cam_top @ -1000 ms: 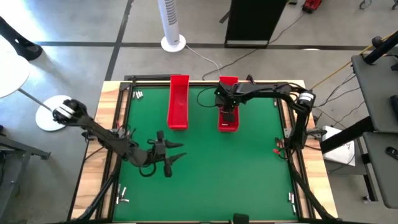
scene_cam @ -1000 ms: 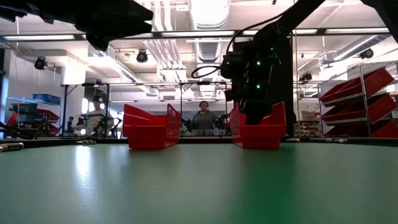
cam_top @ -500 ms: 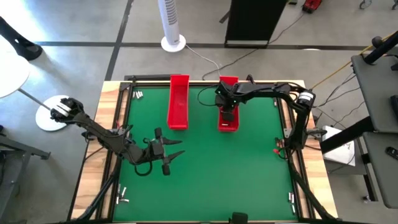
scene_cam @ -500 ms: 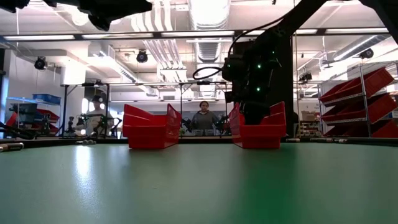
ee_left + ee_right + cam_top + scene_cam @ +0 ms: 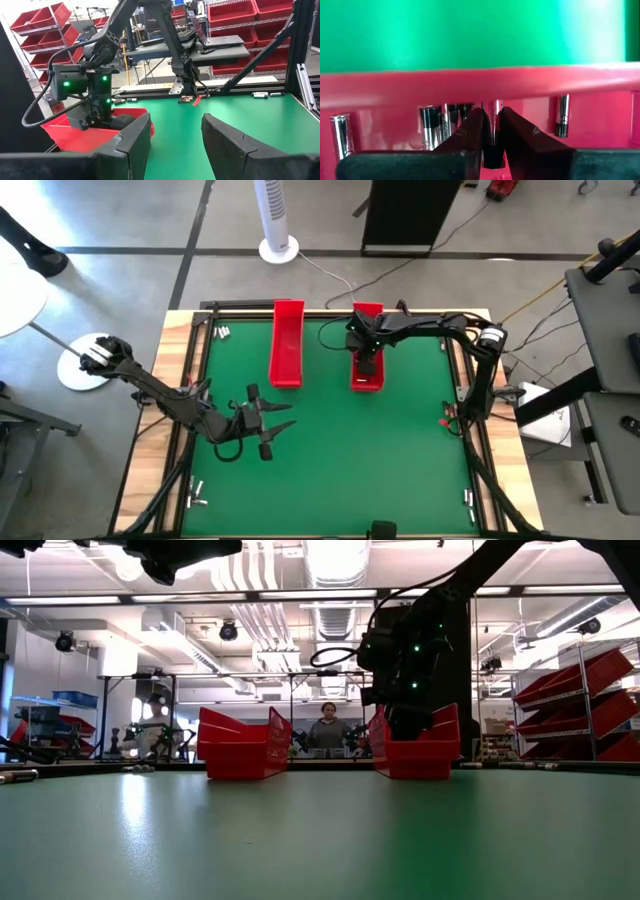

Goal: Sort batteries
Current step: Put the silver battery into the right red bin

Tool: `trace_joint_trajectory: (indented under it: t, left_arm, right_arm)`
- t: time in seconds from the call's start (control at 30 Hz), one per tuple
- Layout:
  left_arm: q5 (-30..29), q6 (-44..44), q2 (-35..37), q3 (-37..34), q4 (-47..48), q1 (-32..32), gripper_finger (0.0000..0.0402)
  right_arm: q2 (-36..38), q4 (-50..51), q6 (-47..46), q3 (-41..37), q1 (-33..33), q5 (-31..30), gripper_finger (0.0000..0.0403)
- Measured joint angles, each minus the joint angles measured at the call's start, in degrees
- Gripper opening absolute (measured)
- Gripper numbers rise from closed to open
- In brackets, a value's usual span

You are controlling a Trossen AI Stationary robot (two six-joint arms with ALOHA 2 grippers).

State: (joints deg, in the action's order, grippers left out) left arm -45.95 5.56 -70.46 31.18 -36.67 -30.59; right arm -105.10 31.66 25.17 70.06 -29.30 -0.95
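Two long red trays stand at the far side of the green mat: the left tray (image 5: 287, 345) and the right tray (image 5: 366, 330). My right gripper (image 5: 367, 368) reaches down into the right tray (image 5: 470, 85) and is shut on one battery (image 5: 492, 111). Several more silvery and dark batteries (image 5: 431, 125) lie on that tray's floor around it. My left gripper (image 5: 268, 426) hovers open over the mat near the table's near left; in its wrist view (image 5: 175, 140) nothing is between its fingers. My right gripper pinches a silvery battery with a dark end between its two fingers (image 5: 474, 131), on the battery's sides (image 5: 492, 125). The fingers slant down from above into the right tray. Whether the battery still rests on the tray floor cannot be told.
Small groups of batteries lie at the table's corners: far left (image 5: 220, 332), near left (image 5: 197, 500), near right (image 5: 467, 498). More lie by the right arm's base (image 5: 187, 100). A person (image 5: 327, 728) sits beyond the far edge. The mat's middle (image 5: 340, 450) is bare.
My left gripper has risen a little above the mat and rolled slightly about its own axis, staying open. My right gripper has kept its place in the right tray.
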Motion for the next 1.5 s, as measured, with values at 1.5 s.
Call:
trace_joint_trajectory:
  t: [1.5]
  left_arm:
    - [3.5, -0.5, 0.1, 0.0, 1.2, -0.1, 0.0158]
  right_arm:
    - [-0.6, 0.8, 0.1, 1.1, -1.1, -0.1, 0.0113]
